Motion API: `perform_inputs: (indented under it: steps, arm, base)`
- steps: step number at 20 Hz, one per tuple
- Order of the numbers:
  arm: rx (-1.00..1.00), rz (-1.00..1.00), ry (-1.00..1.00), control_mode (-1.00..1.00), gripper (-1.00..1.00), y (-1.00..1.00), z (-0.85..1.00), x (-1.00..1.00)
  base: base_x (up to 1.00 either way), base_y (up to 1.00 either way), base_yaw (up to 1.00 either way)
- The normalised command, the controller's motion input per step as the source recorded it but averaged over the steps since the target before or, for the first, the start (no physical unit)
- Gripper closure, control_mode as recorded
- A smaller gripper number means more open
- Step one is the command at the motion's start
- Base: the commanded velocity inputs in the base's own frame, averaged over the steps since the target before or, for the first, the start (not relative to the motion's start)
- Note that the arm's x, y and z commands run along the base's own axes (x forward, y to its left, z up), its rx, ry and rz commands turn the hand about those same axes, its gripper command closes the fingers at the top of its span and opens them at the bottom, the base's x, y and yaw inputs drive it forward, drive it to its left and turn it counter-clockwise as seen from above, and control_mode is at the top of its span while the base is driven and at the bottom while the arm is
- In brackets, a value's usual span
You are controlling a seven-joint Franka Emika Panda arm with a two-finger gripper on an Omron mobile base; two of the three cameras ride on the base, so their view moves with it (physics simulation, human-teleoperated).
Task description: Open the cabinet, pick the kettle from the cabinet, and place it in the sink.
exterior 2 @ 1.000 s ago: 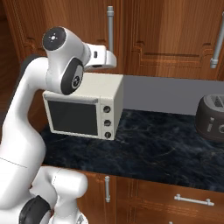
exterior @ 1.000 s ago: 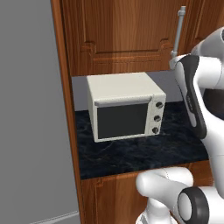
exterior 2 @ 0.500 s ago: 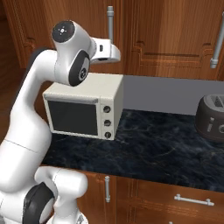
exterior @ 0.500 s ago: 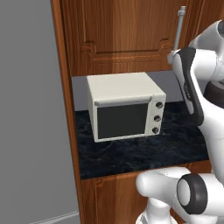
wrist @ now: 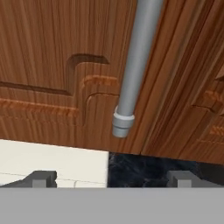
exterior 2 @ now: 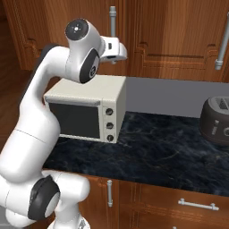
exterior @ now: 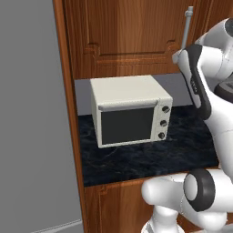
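While my gripper (wrist: 111, 177) stands with jaws wide apart, the cabinet (wrist: 52, 65) remains shut; its handle (wrist: 135, 65) lies just beyond. Opening step in hand: next, I advance and clamp the bar.

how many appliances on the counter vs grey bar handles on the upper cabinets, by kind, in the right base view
toaster oven: 1
toaster: 1
grey bar handles, upper cabinets: 2
total: 4
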Motion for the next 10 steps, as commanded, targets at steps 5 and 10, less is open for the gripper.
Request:
perform_inputs:
  steps: [5,10]
  arm:
    - [0.0,0.06,0.0,-1.0,-1.0,-0.07,0.03,0.24]
    - [0.0,0.03,0.0,-1.0,-1.0,-0.02,0.07,0.29]
  base:
    - [0.0,0.0,0.0]
    - [0.0,0.0,0.0]
